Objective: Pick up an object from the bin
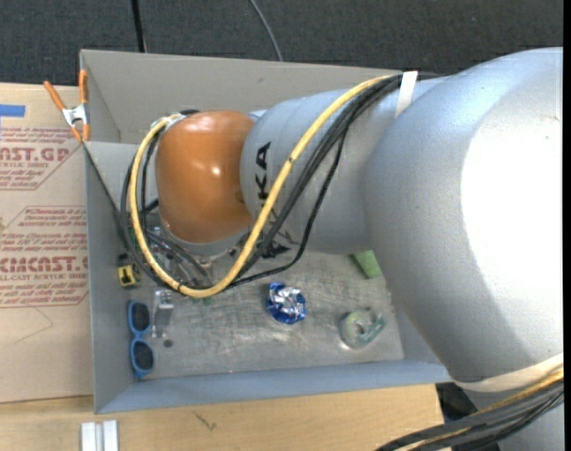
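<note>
The gripper (163,310) hung low in the bin (107,383), near the wall on the view's left. It sat beneath the arm's orange cover (203,175) and a loop of yellow and black cables (146,242). That cover and the cables hid most of it, so whether it was open or closed could not be told, and nothing could be seen held in it. Its grey metal tip stood just beside a pair of blue sunglasses (139,338), on the side away from the wall; whether it touched them could not be told. The sunglasses lay flat on the bin floor in the near corner on the view's left, close against the wall. Their long axis ran along that wall, with one lens toward the near rim and the other toward the far end of the bin. A small yellow and black piece (126,273) lay by the same wall, a little farther in. The rest was well apart from the gripper, toward the view's right. A crumpled blue and white ball (285,303) sat near the middle of the floor. A pale green ring (361,328) lay beyond it, and a green block (365,264) rested close under the arm (455,195).
</note>
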`<state>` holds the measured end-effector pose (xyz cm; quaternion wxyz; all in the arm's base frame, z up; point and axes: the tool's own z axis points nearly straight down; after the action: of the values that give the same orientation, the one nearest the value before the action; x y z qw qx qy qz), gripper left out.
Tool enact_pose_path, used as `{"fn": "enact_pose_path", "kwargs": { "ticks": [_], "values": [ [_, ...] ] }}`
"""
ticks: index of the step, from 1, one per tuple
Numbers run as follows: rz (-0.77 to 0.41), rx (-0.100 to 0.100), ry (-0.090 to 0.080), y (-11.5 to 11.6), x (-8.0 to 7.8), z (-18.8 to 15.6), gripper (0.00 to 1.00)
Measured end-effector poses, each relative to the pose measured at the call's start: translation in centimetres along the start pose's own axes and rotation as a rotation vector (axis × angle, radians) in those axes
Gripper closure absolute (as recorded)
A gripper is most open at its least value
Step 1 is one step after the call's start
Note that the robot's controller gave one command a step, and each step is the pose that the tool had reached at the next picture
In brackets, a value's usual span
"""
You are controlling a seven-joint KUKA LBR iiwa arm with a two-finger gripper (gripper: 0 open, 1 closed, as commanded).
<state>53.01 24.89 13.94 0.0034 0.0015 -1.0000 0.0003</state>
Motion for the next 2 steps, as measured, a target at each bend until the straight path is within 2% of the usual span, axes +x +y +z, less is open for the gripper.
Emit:
{"fn": "enact_pose_path", "kwargs": {
  "ticks": [1, 2],
  "values": [
    [-0.35, 0.003, -0.01, -0.63, 2.78, 6.83, 0.0],
    [-0.351, -0.002, -0.01, -0.32, 2.79, 6.63, 1.0]
  ]
}}
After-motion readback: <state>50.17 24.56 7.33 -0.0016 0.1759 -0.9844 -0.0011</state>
